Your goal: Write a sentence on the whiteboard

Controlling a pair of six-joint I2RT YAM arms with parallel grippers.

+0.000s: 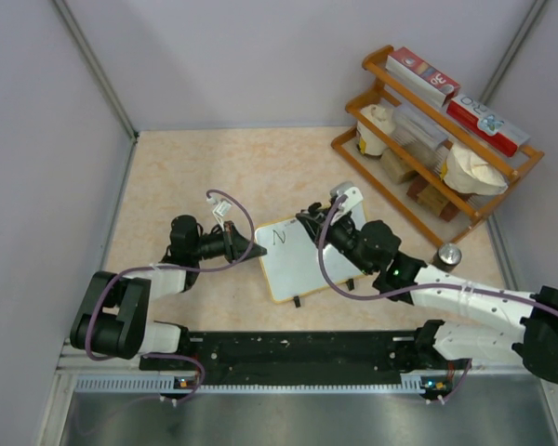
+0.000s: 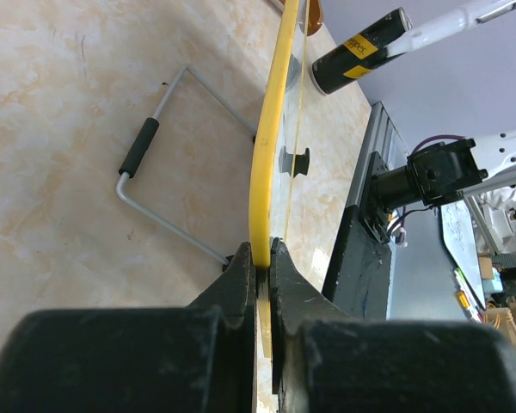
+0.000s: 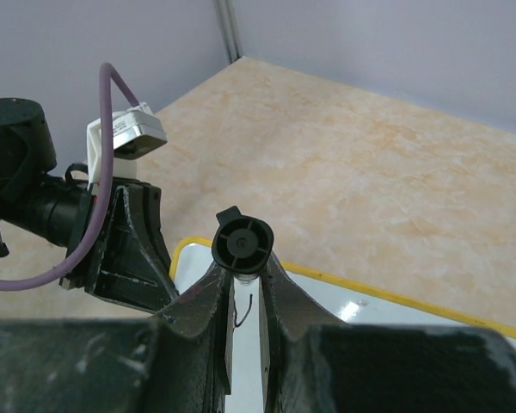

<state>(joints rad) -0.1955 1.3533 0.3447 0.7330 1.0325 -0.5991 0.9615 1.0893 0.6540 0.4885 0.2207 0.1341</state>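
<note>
Left claw [image 2: 262,258]: clamps edge of yellow-framed glossy white board [image 2: 271,129], steadying it; right claw [image 3: 245,280]: pinches black marker [image 3: 242,243], tip below, for writing.

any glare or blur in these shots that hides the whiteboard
Top external: even light, the whiteboard sharp, no obvious glare. Left wrist: board seen edge-on only; the left fingers dark and soft in the foreground. Right wrist: a bright reflection on the glossy board near the marker; the right fingers blurred.

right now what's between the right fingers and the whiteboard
A black marker, clamped in the right fingers, points down at the whiteboard; the right wrist view shows it.
</note>
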